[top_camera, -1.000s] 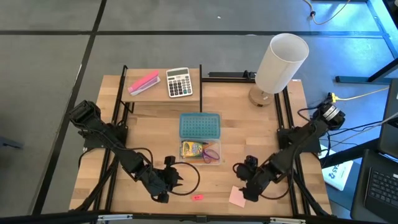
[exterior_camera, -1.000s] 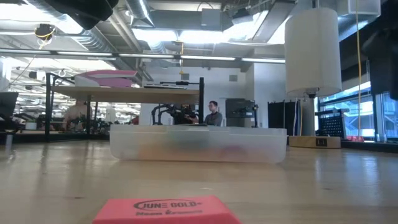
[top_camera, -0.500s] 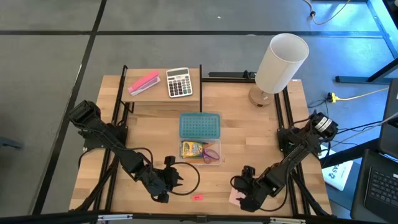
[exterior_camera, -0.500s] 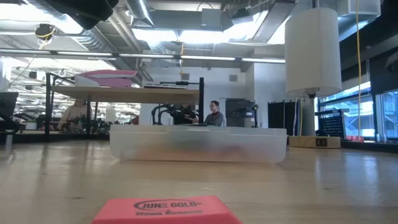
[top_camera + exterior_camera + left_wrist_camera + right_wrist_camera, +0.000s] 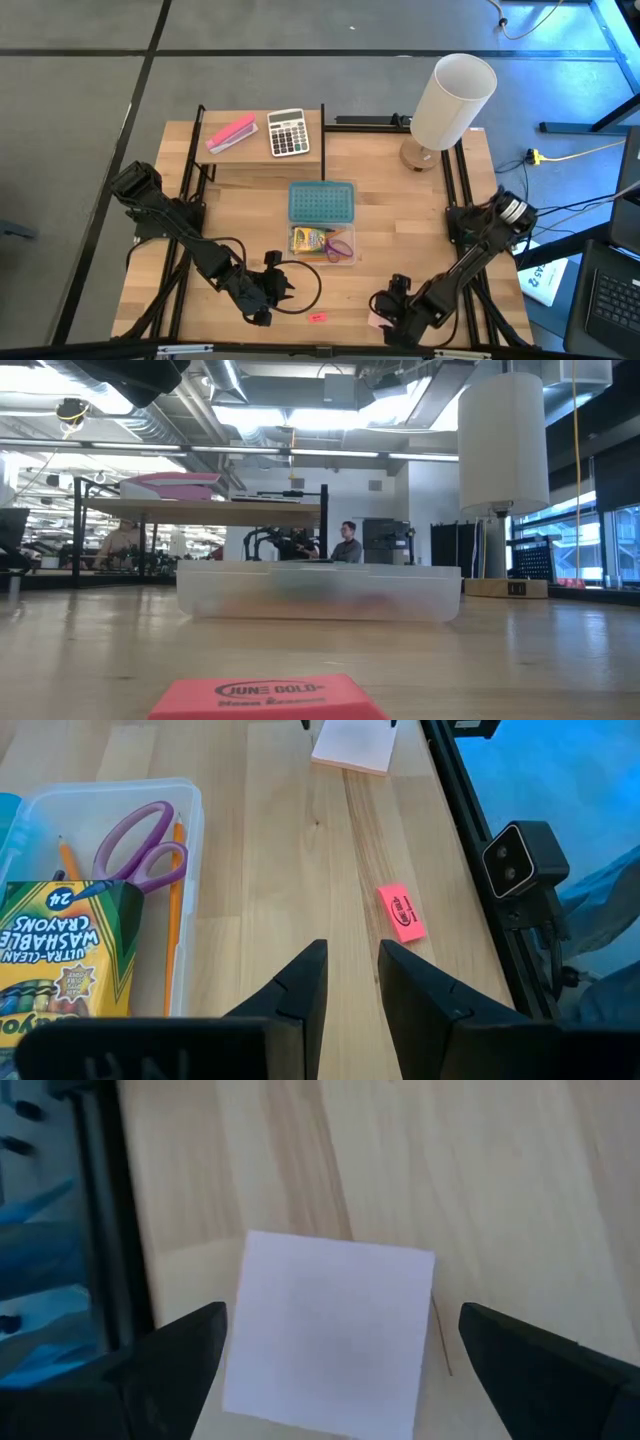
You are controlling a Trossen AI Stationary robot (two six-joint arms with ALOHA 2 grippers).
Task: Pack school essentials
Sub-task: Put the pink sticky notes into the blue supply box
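Observation:
A clear box (image 5: 322, 243) in the middle of the table holds the yellow-green crayon box (image 5: 55, 945), the purple-handled scissors (image 5: 135, 845) and orange pencils (image 5: 172, 910). The tiny pink eraser (image 5: 318, 317) lies flat near the near edge. The pale pink sticky-note pad (image 5: 330, 1335) lies flat to its right. My right gripper (image 5: 340, 1340) hovers open over the pad, one finger on each side, touching nothing. My left gripper (image 5: 350, 975) waits left of the eraser, its fingers a narrow gap apart and holding nothing. The pen is partly visible in the clear box, beside the crayon box.
A blue lid (image 5: 322, 202) lies just beyond the clear box. A raised shelf at the far left carries the pink stapler (image 5: 231, 133) and the calculator (image 5: 288, 132). A white lamp (image 5: 452, 100) stands at the far right. Black rails (image 5: 463, 190) run along both sides.
My right gripper has moved toward the near edge and slightly left, coming down over the sticky-note pad, which it now mostly covers in the high view. The pad and eraser have stayed where they were.

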